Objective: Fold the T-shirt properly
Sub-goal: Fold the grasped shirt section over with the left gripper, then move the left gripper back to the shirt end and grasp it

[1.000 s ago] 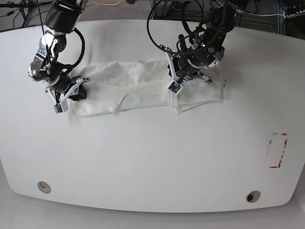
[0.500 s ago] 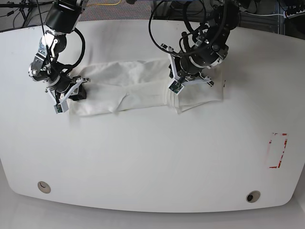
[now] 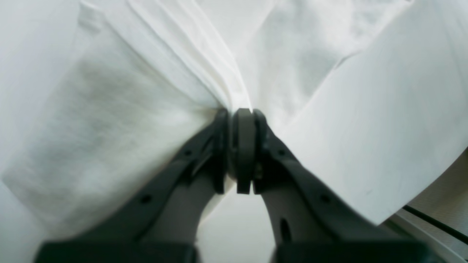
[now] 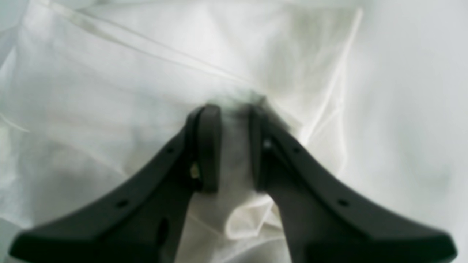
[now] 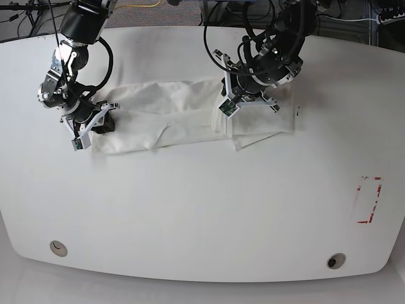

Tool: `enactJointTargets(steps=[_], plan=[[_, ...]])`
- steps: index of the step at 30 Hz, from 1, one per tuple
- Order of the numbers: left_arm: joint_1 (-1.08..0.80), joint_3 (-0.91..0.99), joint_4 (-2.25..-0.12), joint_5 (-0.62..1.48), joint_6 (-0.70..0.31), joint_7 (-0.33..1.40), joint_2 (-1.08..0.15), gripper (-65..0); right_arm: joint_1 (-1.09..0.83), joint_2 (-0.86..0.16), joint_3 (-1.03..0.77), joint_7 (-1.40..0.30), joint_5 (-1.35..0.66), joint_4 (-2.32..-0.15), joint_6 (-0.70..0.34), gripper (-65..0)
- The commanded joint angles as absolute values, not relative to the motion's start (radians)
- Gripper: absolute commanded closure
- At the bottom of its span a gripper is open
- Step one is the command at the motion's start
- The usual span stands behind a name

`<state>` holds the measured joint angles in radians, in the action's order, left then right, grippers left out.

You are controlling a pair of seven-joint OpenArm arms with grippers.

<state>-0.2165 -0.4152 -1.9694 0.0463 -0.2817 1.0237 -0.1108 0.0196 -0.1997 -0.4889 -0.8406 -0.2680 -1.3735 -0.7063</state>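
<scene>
The T-shirt (image 5: pixel 164 114) lies as a long white band across the far half of the table, its print hidden. In the base view my left gripper (image 5: pixel 226 116) is over the band's right part, where a doubled layer lies. The left wrist view shows this gripper (image 3: pixel 243 113) shut on a pinched ridge of cloth (image 3: pixel 109 109), with folds fanning out above the tips. My right gripper (image 5: pixel 82 138) is at the band's left end. In the right wrist view the right gripper (image 4: pixel 234 109) has bunched cloth (image 4: pixel 109 91) pressed between its fingers.
A red-outlined rectangle (image 5: pixel 368 199) is marked on the white table (image 5: pixel 202 209) at the right. Two round holes (image 5: pixel 58 247) (image 5: pixel 336 260) sit near the front edge. Cables run along the back edge behind both arms.
The left arm has risen and swung slightly back and left, pulling its pinched fold of cloth with it. The right arm and its end of the shirt have stayed put.
</scene>
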Motion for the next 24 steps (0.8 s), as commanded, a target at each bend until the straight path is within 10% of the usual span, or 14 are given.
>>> enactJointTargets(steps=[1,8,19,24], plan=[[-0.209,-0.417,-1.992,0.054,-0.285,1.007,-0.105,-1.0,0.015,-0.202,-0.484,-0.92,-0.213,-1.368,-0.698,-13.8],[-0.203,-0.417,-1.989,0.054,-0.285,1.007,-0.061,-3.3,0.015,-0.202,-0.484,-0.92,-0.214,-1.368,-0.698,-13.8],[-0.183,-0.41,-1.989,0.053,-0.285,1.007,0.012,-31.8,0.015,-0.2,-0.484,-0.92,-0.216,-1.368,-0.698,-13.8],[-0.171,-0.406,-1.992,0.054,-0.285,1.007,0.01,-32.9,0.015,-0.2,-0.484,-0.92,-0.216,-1.368,-0.698,-13.8]])
